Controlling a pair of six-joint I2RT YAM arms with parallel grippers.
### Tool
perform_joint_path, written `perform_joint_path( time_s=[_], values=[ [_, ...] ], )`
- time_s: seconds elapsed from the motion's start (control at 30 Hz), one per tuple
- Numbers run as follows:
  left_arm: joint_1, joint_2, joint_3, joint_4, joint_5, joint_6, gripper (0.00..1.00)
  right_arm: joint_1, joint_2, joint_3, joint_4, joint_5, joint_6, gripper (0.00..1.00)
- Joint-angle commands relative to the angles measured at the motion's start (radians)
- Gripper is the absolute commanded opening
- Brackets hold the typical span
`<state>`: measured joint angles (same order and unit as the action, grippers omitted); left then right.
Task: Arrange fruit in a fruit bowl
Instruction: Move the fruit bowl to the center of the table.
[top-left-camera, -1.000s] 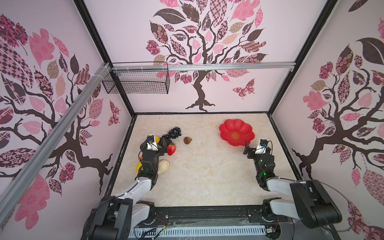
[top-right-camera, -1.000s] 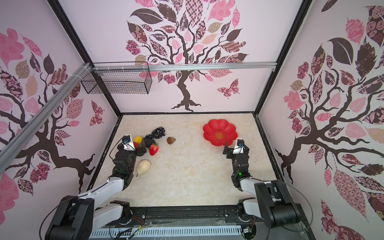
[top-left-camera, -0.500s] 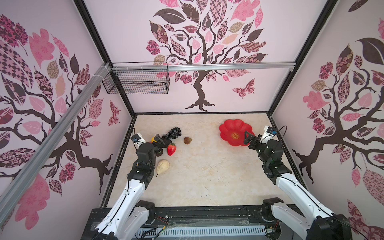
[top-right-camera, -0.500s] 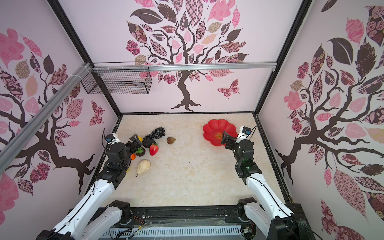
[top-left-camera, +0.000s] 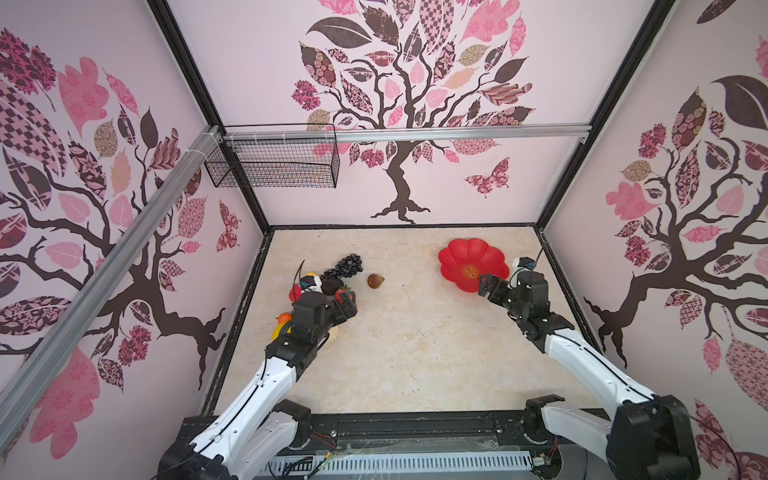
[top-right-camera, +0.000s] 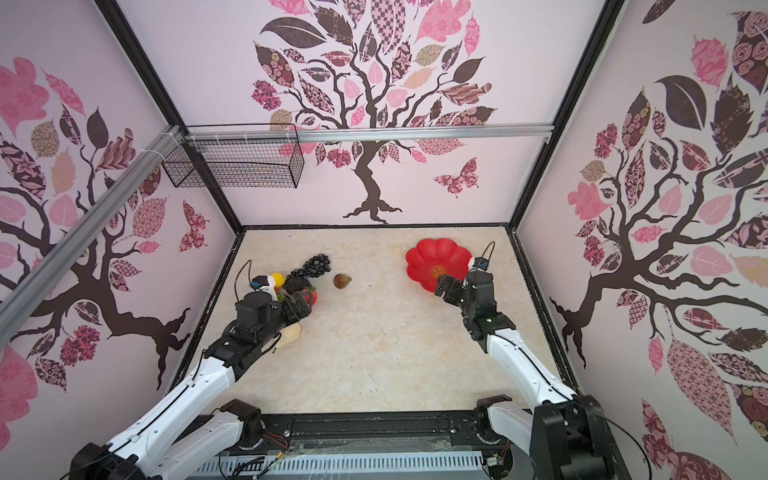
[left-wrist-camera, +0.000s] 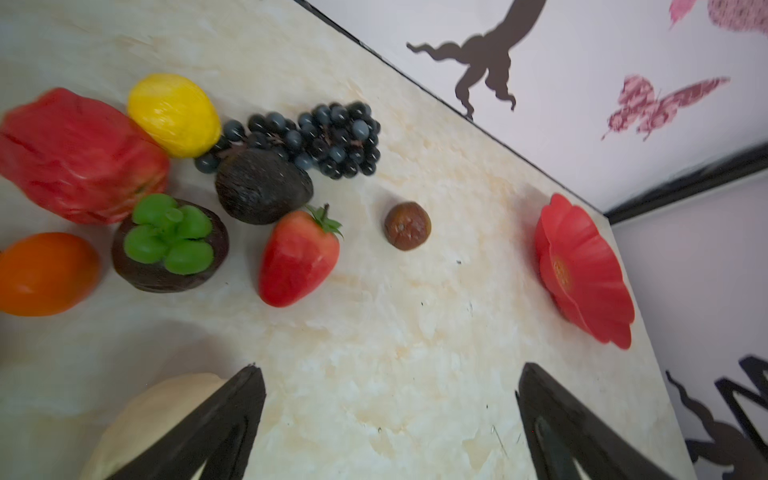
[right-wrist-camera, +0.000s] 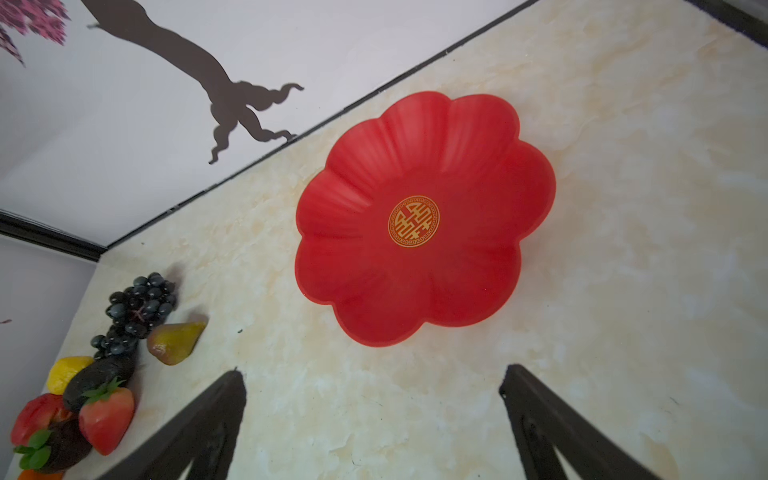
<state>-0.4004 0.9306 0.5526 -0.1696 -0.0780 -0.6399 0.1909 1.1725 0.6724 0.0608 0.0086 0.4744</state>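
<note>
The red flower-shaped fruit bowl (top-left-camera: 465, 259) (right-wrist-camera: 361, 266) lies empty at the back right. The fruit lies grouped at the left: black grapes (left-wrist-camera: 328, 139), lemon (left-wrist-camera: 174, 114), red apple (left-wrist-camera: 79, 153), avocado (left-wrist-camera: 262, 187), strawberry (left-wrist-camera: 297, 257), orange (left-wrist-camera: 41, 272), a dark green-capped fruit (left-wrist-camera: 170, 245) and a cream pear (left-wrist-camera: 158, 415). A brown fig (top-left-camera: 375, 281) sits apart from the group. My left gripper (top-left-camera: 347, 303) (left-wrist-camera: 386, 370) hovers open over the pear, just short of the strawberry. My right gripper (top-left-camera: 488, 286) (right-wrist-camera: 370, 370) hangs open at the bowl's near edge.
A black wire basket (top-left-camera: 274, 164) hangs from the aluminium rail (top-left-camera: 457, 133) on the back wall, high above the marbled table (top-left-camera: 415, 353). Patterned walls close in the table on three sides.
Both arms shifted and tilted their grippers. The left gripper came over the fruit group, and the right gripper swung up to the bowl's near edge. Both stayed open.
</note>
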Motion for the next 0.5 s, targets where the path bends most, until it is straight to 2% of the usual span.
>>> perform_joint_path(
  time_s=[0.0, 0.23, 0.47],
  values=[
    [-0.049, 0.024, -0.004, 0.007, -0.035, 0.089, 0.98, 0.04, 0.131, 0.133, -0.06, 0.023, -0.043, 1.0],
    [-0.064, 0.035, -0.055, 0.081, -0.005, 0.172, 0.98, 0.054, 0.449, 0.395, -0.15, 0.015, -0.069, 1.0],
    [-0.064, -0.011, -0.072, 0.1, -0.001, 0.187, 0.98, 0.06, 0.705, 0.617, -0.227, -0.017, -0.087, 1.0]
  ],
)
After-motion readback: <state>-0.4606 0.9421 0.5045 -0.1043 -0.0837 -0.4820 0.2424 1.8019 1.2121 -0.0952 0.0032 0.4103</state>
